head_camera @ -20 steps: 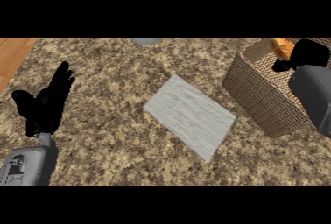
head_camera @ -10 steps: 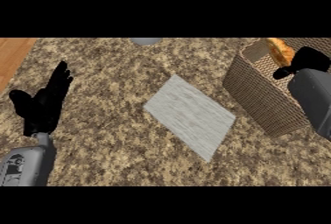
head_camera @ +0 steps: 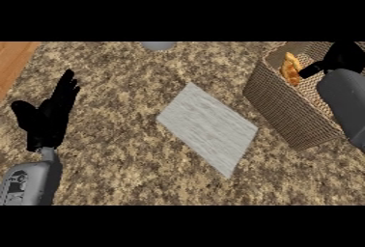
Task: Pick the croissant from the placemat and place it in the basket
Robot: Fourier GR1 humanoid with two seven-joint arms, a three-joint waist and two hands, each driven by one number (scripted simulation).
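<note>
The left robot hand [head_camera: 49, 118] rests well to the left of the placemat [head_camera: 208, 126], fingers straight and pointing up, holding nothing. The pale grey placemat lies flat on the speckled table [head_camera: 135, 164], its top bare. Just right of the placemat stands the woven basket [head_camera: 285, 103], and the croissant [head_camera: 291, 69] lies inside it, against the wall on the placemat's side. Beyond the placemat, over the basket's far side, the right robot hand [head_camera: 342, 55] hovers beside the croissant; whether its fingers are spread or curled cannot be told.
</note>
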